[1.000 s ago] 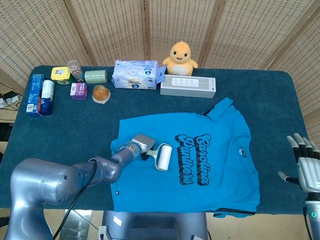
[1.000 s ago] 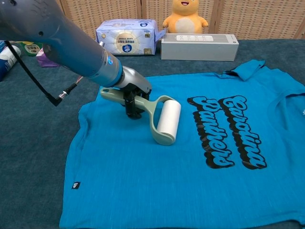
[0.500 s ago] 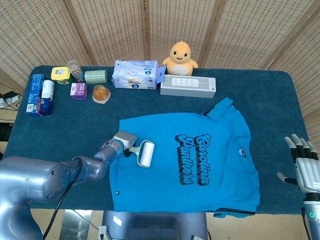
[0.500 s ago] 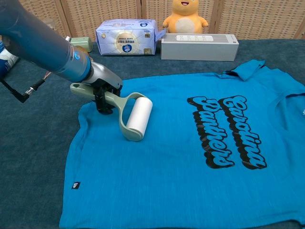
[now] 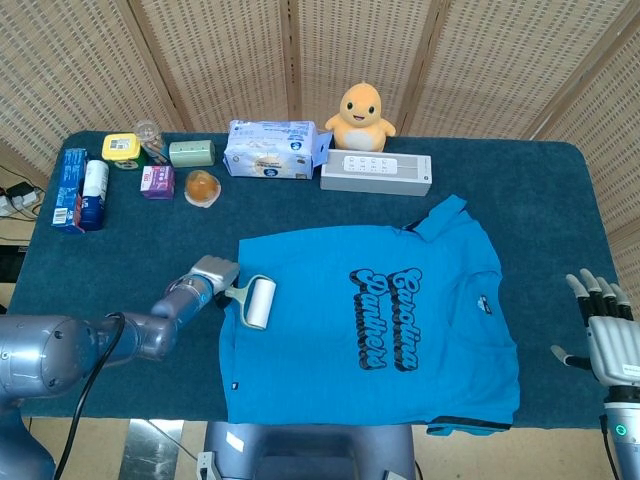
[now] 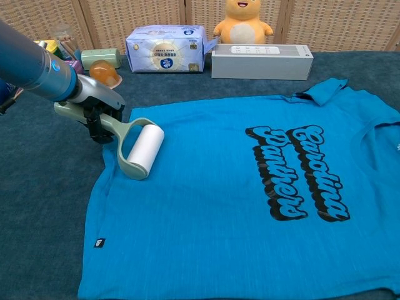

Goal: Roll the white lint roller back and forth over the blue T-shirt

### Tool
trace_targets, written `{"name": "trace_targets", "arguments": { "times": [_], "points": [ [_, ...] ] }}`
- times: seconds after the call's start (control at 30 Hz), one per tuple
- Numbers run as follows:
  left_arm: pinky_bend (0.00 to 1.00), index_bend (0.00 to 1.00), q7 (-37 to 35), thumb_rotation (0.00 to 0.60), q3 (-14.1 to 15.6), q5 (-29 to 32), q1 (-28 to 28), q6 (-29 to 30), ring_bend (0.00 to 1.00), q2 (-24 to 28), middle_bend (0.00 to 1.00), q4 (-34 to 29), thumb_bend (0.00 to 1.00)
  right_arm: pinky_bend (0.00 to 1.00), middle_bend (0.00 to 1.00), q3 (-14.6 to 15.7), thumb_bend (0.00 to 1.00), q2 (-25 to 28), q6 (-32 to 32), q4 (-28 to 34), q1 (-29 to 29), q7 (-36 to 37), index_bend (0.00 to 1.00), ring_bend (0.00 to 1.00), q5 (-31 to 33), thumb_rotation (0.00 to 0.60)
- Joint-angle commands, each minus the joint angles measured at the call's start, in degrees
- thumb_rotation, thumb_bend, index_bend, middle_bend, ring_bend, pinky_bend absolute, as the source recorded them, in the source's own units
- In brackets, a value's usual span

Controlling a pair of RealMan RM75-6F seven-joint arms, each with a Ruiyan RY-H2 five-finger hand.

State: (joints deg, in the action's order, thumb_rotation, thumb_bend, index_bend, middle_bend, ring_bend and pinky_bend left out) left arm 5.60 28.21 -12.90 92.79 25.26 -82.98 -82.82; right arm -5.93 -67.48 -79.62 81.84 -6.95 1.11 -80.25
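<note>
**A:** What do you see, biggest first?

**B:** I see the table (image 5: 560,190), covered in a dark teal, felt-like cloth. Spread flat on it is the blue T-shirt (image 5: 420,370), a soft knit with black bubble lettering across the chest. I'll place everything else from the shirt.

**A:** The hands?

**B:** My left hand (image 6: 94,112) sits just off the shirt's left edge, fingers wrapped round the pale green plastic handle of the white lint roller (image 6: 142,148). The roller's smooth white cylinder lies on the fabric right at that left edge, near the bottom hem. My right hand (image 5: 603,322) hangs well off the shirt's right side, over the table edge, fingers spread and holding nothing.

**A:** Beyond the shirt?

**B:** Behind its far sleeve sits a long grey rectangular box (image 5: 376,172), with a glossy blue tissue pack (image 5: 272,149) to its left. A plump yellow plush duck (image 5: 361,112) stands behind them.
</note>
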Motion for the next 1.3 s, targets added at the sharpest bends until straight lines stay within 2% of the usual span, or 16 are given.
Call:
{"name": "trace_targets", "arguments": {
  "times": [0.03,0.3,0.5,0.7,1.03,1.3],
  "points": [
    [1.00,0.90,-0.1,0.600,0.0,-0.8,-1.1,0.4,0.91,1.1,1.00,-0.5,0.98,0.00,0.00,0.0,0.00,0.0,0.0,0.0,0.0,-0.1,0.01,0.00,0.0,0.600],
    [1.00,0.90,-0.1,0.600,-1.5,-2.1,-3.4,-0.7,0.91,1.5,1.00,1.0,0.97,0.00,0.00,0.0,0.00,-0.1,0.0,0.2,0.0,-0.3,0.01,0.00,0.0,0.600],
    [1.00,0.90,0.5,0.600,-3.4,-2.1,-2.5,-1.9,0.91,0.0,1.00,2.3,0.97,0.00,0.00,-0.1,0.00,0.1,-0.2,0.3,0.0,-0.1,0.01,0.00,0.1,0.600],
    [1.00,0.90,1.8,0.600,-3.9,-0.1,0.1,-2.0,0.91,-2.0,1.00,2.7,0.97,0.00,0.00,-0.2,0.00,0.3,-0.3,0.3,0.1,0.4,0.01,0.00,0.1,0.600],
    [1.00,0.90,4.8,0.600,-3.4,6.7,7.4,-1.8,0.91,-7.9,1.00,4.6,0.97,0.00,0.00,-0.4,0.00,0.9,-0.6,0.7,0.3,1.3,0.01,0.00,0.2,0.600],
    [1.00,0.90,5.8,0.600,-4.5,9.3,9.7,-1.2,0.91,-11.2,1.00,5.9,0.97,0.00,0.00,-0.5,0.00,1.3,-0.6,0.6,0.3,2.2,0.01,0.00,0.2,0.600]
  ]
}}
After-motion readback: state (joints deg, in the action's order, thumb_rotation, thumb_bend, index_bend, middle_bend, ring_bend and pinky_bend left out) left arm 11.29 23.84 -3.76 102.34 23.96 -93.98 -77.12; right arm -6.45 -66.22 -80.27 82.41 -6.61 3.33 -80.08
